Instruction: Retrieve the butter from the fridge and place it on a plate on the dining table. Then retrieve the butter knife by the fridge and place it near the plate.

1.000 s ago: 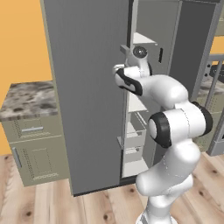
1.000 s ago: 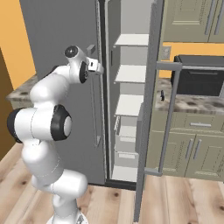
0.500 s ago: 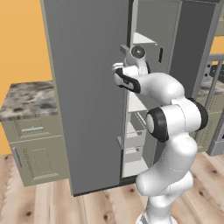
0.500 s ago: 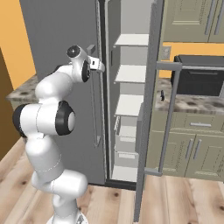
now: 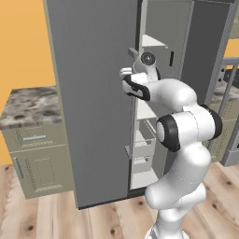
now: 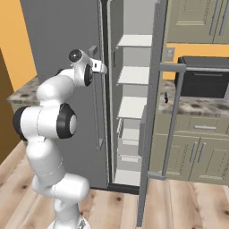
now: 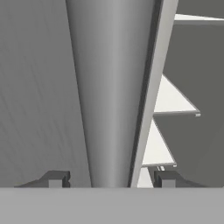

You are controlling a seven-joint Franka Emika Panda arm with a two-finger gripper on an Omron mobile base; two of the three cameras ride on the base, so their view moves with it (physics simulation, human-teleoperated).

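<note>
The tall dark grey fridge [image 5: 93,93] has its left door shut and its right door [image 6: 154,112] swung open, showing white shelves [image 6: 133,107] and drawers inside. My gripper [image 5: 126,77] is up at the left door's vertical bar handle [image 6: 95,98], at about the second shelf's height. In the hand view the handle [image 7: 109,87] runs straight up between my fingertips, and my gripper [image 7: 111,178] stands open around it with a gap on each side. The butter, the plate and the dining table are out of view; a small dark thing, likely the butter knife, is on the counter just right of the fridge.
A marble-topped sage cabinet [image 5: 28,105] stands left of the fridge. Right of the open door is a black microwave [image 6: 203,76] on a counter over green cabinets [image 6: 197,147]. The open door's bar handle [image 6: 172,116] juts out toward me. The floor is wood.
My arm has shifted a little, bringing the hand closer onto the left door's handle. Both fridge doors stand as before.
</note>
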